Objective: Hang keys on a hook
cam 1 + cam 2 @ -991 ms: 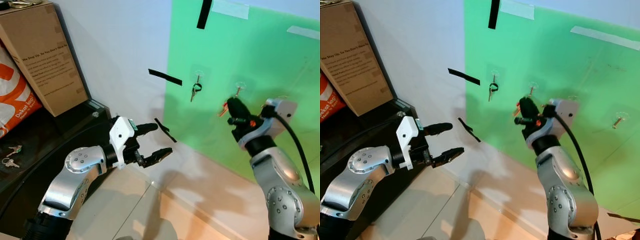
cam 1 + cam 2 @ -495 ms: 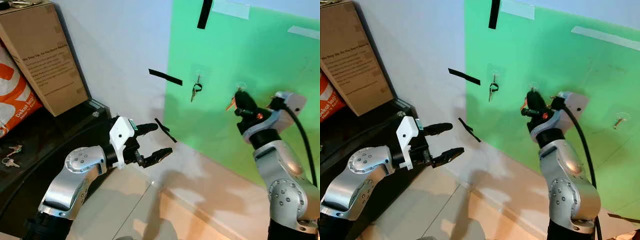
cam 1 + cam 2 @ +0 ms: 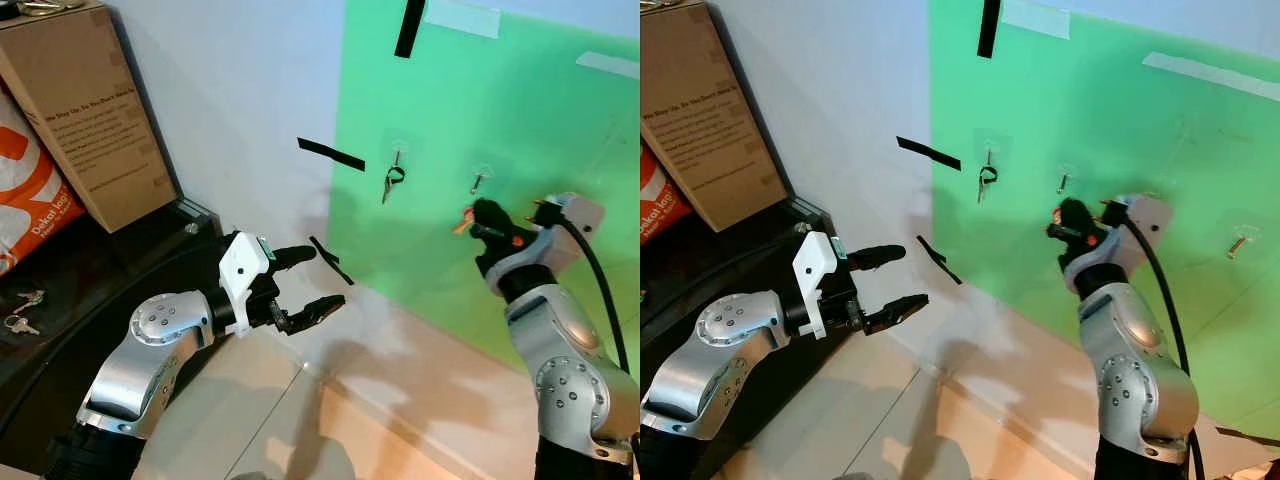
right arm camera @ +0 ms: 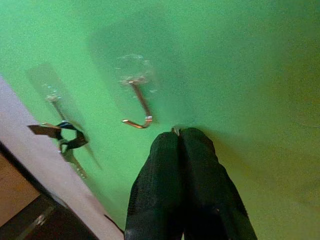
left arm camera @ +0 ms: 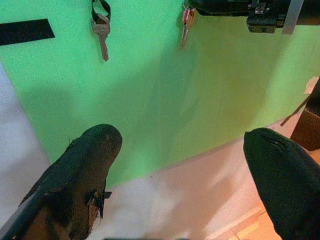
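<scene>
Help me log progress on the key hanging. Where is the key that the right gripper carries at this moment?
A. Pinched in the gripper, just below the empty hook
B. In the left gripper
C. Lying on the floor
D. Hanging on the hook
A: the right gripper pinches the red-headed key just below the bare hook.

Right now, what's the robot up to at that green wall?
The right gripper is shut on a key and holds it against the green board, just below an empty hook. The key is not on that hook yet. Another key already hangs from the hook to its left. The left gripper is open, held out in front of the wall and holding nothing. Two more keys lie on the dark shelf at the far left.
</scene>
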`<state>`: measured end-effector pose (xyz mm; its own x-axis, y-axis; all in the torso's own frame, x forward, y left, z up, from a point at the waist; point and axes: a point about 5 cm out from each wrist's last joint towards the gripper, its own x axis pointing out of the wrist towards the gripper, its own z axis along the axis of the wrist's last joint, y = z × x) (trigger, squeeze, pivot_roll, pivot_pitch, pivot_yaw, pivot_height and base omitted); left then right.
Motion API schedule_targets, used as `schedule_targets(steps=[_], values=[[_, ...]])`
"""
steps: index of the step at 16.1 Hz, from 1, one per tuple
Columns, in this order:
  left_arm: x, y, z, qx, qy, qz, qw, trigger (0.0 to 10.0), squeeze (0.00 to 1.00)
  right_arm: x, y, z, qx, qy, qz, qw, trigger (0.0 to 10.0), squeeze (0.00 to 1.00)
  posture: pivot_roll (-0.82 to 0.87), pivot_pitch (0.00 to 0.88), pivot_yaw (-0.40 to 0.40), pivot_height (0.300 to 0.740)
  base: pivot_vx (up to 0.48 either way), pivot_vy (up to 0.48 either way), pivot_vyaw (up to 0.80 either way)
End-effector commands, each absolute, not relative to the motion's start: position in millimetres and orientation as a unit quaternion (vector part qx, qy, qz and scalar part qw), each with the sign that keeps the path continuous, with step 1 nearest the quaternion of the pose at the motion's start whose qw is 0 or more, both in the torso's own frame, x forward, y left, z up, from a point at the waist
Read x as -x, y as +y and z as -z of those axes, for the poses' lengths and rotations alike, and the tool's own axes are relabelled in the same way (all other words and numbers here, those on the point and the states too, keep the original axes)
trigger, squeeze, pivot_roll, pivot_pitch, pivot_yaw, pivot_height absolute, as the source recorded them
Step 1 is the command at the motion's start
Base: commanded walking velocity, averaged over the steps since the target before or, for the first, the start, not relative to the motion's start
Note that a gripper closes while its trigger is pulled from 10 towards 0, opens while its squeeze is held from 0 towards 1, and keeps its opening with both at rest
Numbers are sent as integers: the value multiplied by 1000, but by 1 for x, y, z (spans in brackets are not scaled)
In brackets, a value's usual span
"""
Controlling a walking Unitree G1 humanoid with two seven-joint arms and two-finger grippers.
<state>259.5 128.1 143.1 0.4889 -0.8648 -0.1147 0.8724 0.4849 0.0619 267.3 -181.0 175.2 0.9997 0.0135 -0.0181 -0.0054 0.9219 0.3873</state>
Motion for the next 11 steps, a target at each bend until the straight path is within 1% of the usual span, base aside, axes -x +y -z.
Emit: schedule_targets(steps=[1,5,11], values=[[-261,126,-148,-58,29,511,857,10000,0,-268,-185,-174,-199,16,6,980,10000,0,-59,0,-2,740,0,0,0],[-261,126,-148,-60,29,511,857,10000,0,-266,-179,-170,-195,28,-8,980,10000,0,-59,0,-2,740,0,0,0],[-261,125,-148,-60,28,513,856,10000,0,-267,-174,-187,-206,-19,-40,978,10000,0,-61,0,1,740,0,0,0]])
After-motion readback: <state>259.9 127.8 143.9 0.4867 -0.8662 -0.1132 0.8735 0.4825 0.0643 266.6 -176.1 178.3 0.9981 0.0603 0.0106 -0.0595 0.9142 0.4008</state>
